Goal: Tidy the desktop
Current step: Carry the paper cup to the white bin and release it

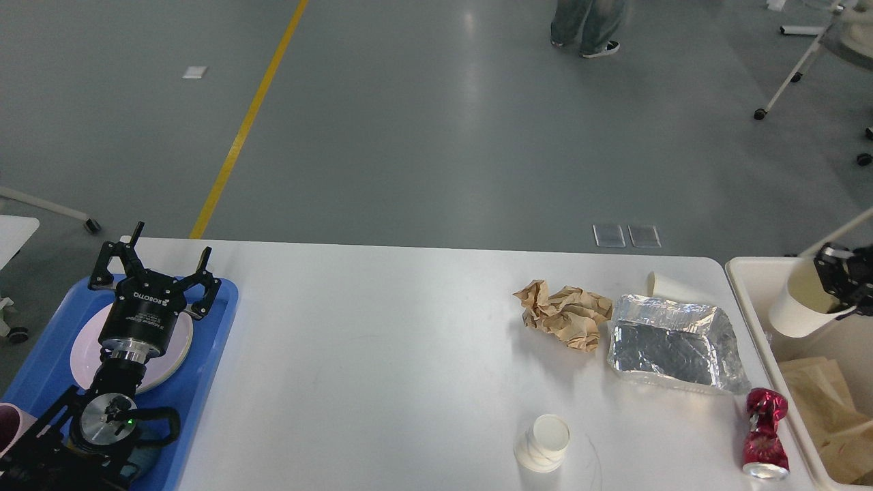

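Observation:
The white desktop (375, 354) holds a crumpled brown paper ball (563, 315), a crushed foil tray (672, 344), a crushed red can (765, 433), a white paper cup standing upright near the front edge, and another cup lying behind the foil (672, 286). At the right edge of the view my right gripper (835, 290) is shut on the rim of a white paper cup (794, 310), held tilted above the beige bin (747, 279). My left gripper (153, 262) stands open and empty above the blue tray (218, 320).
A white plate (174, 348) lies in the blue tray under my left wrist. The beige bin beside the table's right end contains brown paper scraps (829, 402). A person's legs (586, 24) stand on the grey floor beyond the table.

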Motion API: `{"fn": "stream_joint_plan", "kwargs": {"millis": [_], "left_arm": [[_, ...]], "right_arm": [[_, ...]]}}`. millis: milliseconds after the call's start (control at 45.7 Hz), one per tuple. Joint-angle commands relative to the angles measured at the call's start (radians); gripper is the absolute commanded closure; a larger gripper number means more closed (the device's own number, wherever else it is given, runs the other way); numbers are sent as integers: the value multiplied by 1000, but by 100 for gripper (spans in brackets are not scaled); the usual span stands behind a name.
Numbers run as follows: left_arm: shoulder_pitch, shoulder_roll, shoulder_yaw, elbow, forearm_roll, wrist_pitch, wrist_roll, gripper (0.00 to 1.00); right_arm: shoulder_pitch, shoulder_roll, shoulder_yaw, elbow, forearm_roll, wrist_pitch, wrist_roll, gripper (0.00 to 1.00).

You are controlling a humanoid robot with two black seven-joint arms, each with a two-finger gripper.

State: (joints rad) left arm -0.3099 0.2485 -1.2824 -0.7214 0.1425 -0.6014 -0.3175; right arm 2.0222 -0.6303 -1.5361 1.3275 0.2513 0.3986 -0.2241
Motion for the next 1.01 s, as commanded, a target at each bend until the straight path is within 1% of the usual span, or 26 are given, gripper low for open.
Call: {"fn": "stream_joint_plan", "kwargs": {"millis": [0,88,175,285,416,460,547,635,985], "left_arm": [[0,0,0,0,0,0,0,4],[0,0,0,0,0,0,0,4],[0,0,0,0,0,0,0,4],[0,0,0,0,0,0,0,4],[0,0,0,0,0,0,0,4],[0,0,0,-1,0,0,0,4],[0,0,0,0,0,0,0,4],[0,0,0,0,0,0,0,4],[0,0,0,0,0,0,0,4]], "right_arm": [[-251,-58,46,-236,6,-12,2,100],[-445,-75,131,-355,14,-47,2,100],[-638,-66,226,-503,19,-89,-9,100],[-847,-55,355,-709,19,-109,-41,100],[-1129,38,505,-979,16,-124,-46,100],[-1224,70,537,-1075,17,-144,-44,100],[-1352,142,579,-1227,17,-207,-40,100],[-1407,175,596,-1265,17,-257,-40,100],[-1501,244,594,-1278,16,-308,-43,100]]}}
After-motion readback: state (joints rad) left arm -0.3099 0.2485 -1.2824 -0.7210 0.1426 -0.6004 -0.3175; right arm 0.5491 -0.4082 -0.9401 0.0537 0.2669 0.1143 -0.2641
